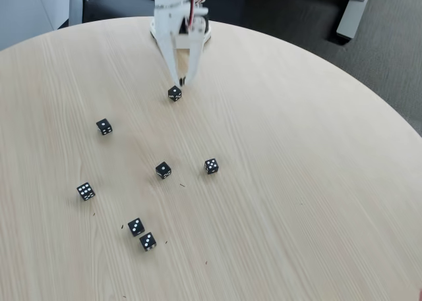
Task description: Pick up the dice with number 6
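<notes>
Arm cropped, top die unreadable

White arm (179, 18) is cut off by the top edge; the die below the gripper (179, 83) has a top face (175, 92) too small to read.

From my feed the six die (85, 191) sat alone in the left part of the picture, nearest neighbours a touching pair (142, 234) lower right, everything else well apart.

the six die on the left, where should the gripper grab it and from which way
Grip the six die across two opposite side faces, coming straight down from above. It is a small cube lying flat on the table, with bare wood all around it, so open fingers should fit either side. The gripper is near another die.
</notes>
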Controlling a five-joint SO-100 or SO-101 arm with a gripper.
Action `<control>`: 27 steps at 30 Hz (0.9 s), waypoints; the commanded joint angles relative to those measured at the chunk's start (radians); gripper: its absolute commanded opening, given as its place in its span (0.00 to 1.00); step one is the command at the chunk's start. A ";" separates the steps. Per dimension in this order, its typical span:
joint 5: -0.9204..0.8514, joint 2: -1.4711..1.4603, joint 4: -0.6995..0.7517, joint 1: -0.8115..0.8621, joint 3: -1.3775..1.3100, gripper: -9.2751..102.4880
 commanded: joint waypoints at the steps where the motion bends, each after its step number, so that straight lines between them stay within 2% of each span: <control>1: 0.064 -0.100 -0.009 -0.003 -0.141 0.08; 16: 0.344 -0.841 -0.002 0.006 -0.953 0.08; 25: 0.684 -1.235 0.008 0.009 -1.301 0.08; 27: 0.707 -1.310 0.008 0.009 -1.331 0.08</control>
